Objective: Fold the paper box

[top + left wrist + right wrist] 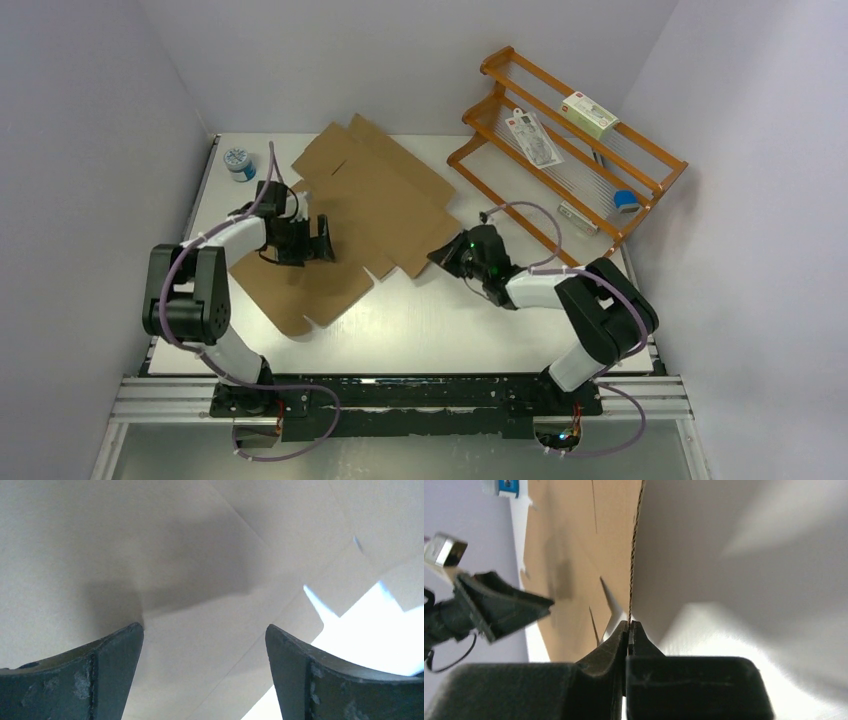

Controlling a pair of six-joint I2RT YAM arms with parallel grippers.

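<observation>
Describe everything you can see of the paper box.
The paper box is an unfolded die-cut sheet of plain brown corrugated cardboard, unmarked, with flaps, slits and notched tabs. It lies spread diagonally on the white table, far centre to near left. The right claw is shut on its right-hand edge, fluting visible there. The open left claw hangs over its left part; contact cannot be told.

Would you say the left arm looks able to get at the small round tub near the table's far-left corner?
Probably yes: the left gripper is open above the paper box, with nothing standing between it and the tub.
</observation>
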